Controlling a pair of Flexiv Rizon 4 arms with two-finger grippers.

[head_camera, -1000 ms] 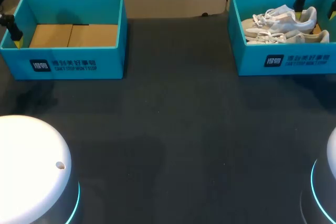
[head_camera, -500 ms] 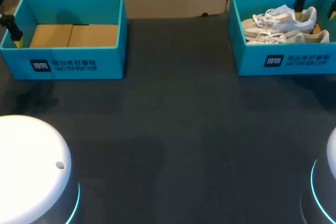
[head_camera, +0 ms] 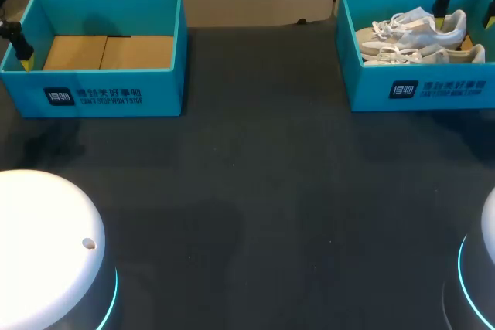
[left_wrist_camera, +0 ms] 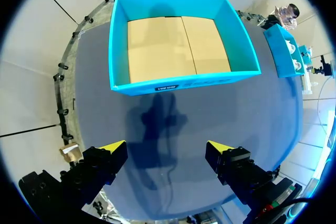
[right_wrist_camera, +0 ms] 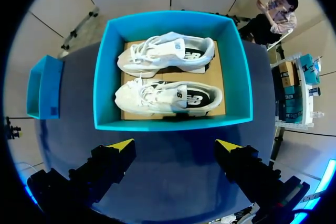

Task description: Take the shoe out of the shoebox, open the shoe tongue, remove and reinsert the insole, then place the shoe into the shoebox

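Head view: two blue boxes stand on the dark table [head_camera: 263,191], well apart. The left box [head_camera: 100,94] at 10 o'clock shows only its cardboard floor. The right box [head_camera: 421,86] at 2 o'clock holds two white shoes side by side, the far shoe [head_camera: 421,27] and the near shoe [head_camera: 425,53]. The left gripper [head_camera: 17,45] hangs at the left box's outer wall; the right gripper [head_camera: 464,1] hangs over the far rim of the right box, and only one yellow tip of each shows clearly here. Left wrist view: the left gripper [left_wrist_camera: 167,152] has its fingers spread wide with nothing between them, above bare table, with the left box [left_wrist_camera: 178,80] ahead at 12 o'clock. Right wrist view: the right gripper [right_wrist_camera: 176,149] is likewise spread wide and holds nothing, above the table just short of the right box [right_wrist_camera: 170,124]; the two shoes lie lengthwise across it, laces toward 9 o'clock, the near shoe [right_wrist_camera: 168,98] closer to the fingers than the far shoe [right_wrist_camera: 168,53]. Judgement: both shoes lying in their box fits either a stage ahead of lifting one out or one following its return; these pictures do not settle which, so no next move can be specified.
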